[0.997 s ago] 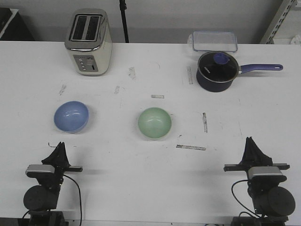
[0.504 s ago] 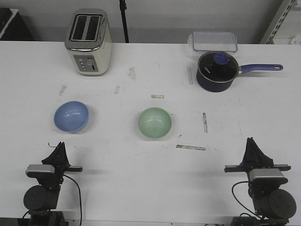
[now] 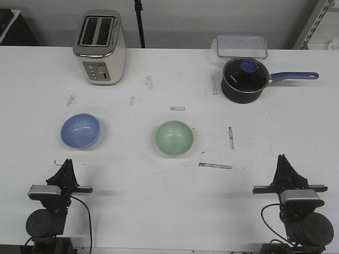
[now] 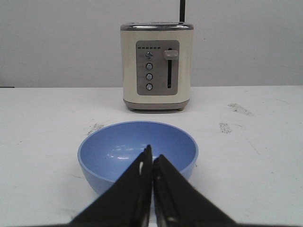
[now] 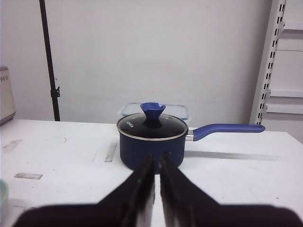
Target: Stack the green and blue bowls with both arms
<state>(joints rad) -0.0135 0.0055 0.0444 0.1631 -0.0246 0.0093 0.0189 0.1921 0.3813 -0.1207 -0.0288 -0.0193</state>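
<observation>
The blue bowl [image 3: 80, 131] rests upright on the white table at the left; the green bowl [image 3: 174, 137] sits near the middle. My left gripper [image 3: 68, 162] hovers at the front left, just short of the blue bowl [image 4: 138, 153], its jaws shut with nothing between them. At the front right, my right gripper [image 3: 283, 157] is also shut and empty, well away from both bowls. In the left wrist view my gripper [image 4: 152, 156] points at the blue bowl. In the right wrist view my gripper [image 5: 157, 157] faces the saucepan, and a sliver of the green bowl [image 5: 2, 198] shows at the edge.
A cream toaster [image 3: 99, 47] stands at the back left. A dark navy saucepan [image 3: 243, 79] with a lid and purple handle sits at the back right, a clear plastic container [image 3: 241, 46] behind it. Tape marks [image 3: 215, 165] dot the table.
</observation>
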